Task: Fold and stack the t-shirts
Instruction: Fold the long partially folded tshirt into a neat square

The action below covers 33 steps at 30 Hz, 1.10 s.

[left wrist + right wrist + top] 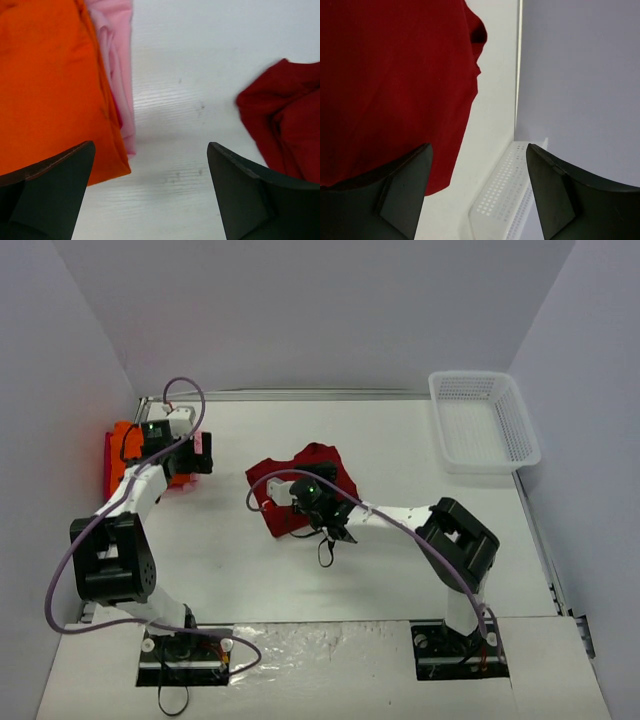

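Observation:
The dark red t-shirt [300, 485] lies crumpled in the middle of the table and fills the upper left of the right wrist view [395, 75]. My right gripper [318, 492] hovers over its back right part, open [479, 146], turned on its side, with nothing between its fingers. The bright orange t-shirt [122, 455] lies folded at the far left on top of the pale pink t-shirt [117, 65], whose edge sticks out beside the orange one [50, 85]. My left gripper [195, 455] stands wide open [151, 145] over bare table just right of that pile, holding nothing.
A white mesh basket [483, 420] sits at the back right against the wall, also in the right wrist view [505, 200]. Grey walls close in the table on the left, back and right. A purple cable [60, 560] loops along the left arm.

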Each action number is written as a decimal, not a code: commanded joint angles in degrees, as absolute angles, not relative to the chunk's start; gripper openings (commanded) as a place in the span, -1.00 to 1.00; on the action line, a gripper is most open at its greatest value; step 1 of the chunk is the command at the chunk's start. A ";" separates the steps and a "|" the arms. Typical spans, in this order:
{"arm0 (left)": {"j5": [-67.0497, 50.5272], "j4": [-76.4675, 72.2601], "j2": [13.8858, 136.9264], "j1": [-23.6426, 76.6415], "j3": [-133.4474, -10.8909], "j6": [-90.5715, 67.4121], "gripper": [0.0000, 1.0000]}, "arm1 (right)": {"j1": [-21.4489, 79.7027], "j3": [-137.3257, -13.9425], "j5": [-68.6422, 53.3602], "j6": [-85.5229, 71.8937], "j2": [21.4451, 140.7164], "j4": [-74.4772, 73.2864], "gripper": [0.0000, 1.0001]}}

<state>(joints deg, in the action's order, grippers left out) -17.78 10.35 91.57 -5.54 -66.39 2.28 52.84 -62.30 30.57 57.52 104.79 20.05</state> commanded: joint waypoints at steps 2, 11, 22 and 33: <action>-10.29 -2.72 83.68 -5.54 -59.60 -0.18 0.89 | 56.33 -60.65 40.77 59.59 105.90 32.17 0.44; -10.72 1.85 84.55 -5.54 -59.42 3.25 0.89 | 60.12 -61.43 41.83 57.39 110.82 32.25 0.45; -13.00 2.37 83.15 -5.45 -58.80 3.69 0.89 | 62.75 -61.79 43.77 58.53 124.28 38.32 0.47; -15.38 2.20 81.04 -4.92 -58.10 4.04 0.89 | 59.42 -60.91 45.61 61.96 109.00 36.30 0.48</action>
<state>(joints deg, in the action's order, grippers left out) -13.91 3.57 83.83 -5.30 -58.26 3.07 61.34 -60.60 44.49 60.86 115.61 36.34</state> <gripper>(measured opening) 0.945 0.739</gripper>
